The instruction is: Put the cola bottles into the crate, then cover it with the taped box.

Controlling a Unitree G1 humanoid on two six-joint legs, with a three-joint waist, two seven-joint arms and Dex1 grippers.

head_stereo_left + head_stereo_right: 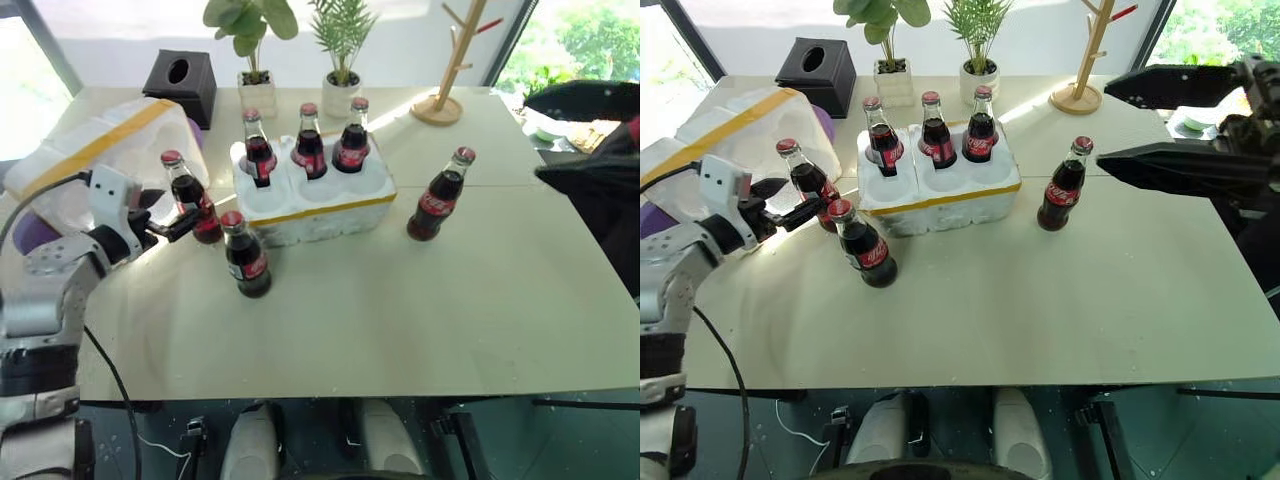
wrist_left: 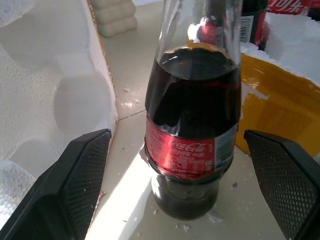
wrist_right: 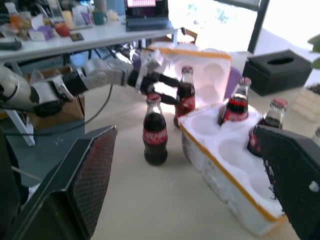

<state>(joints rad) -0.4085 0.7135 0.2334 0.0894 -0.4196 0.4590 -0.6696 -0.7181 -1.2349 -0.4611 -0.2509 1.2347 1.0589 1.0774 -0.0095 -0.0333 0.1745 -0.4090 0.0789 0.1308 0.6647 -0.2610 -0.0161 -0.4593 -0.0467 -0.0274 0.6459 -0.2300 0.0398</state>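
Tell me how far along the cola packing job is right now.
Half done. Three cola bottles stand in the crate's back wells; the three front wells are empty. In hand: the left gripper, open, brackets the bottle beside the taped box without gripping it. Left: that bottle, the one in front of the crate, the one to its right, then covering with the taped box. The right gripper is open, holding nothing.

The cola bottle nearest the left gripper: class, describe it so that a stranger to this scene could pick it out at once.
Start at the white foam crate mid-table, with three bottles in its back wells. To its left lies the taped box. The cola bottle stands on the table between them, framed by the open left gripper, unlike the bottle in front of the crate and the one to its right.
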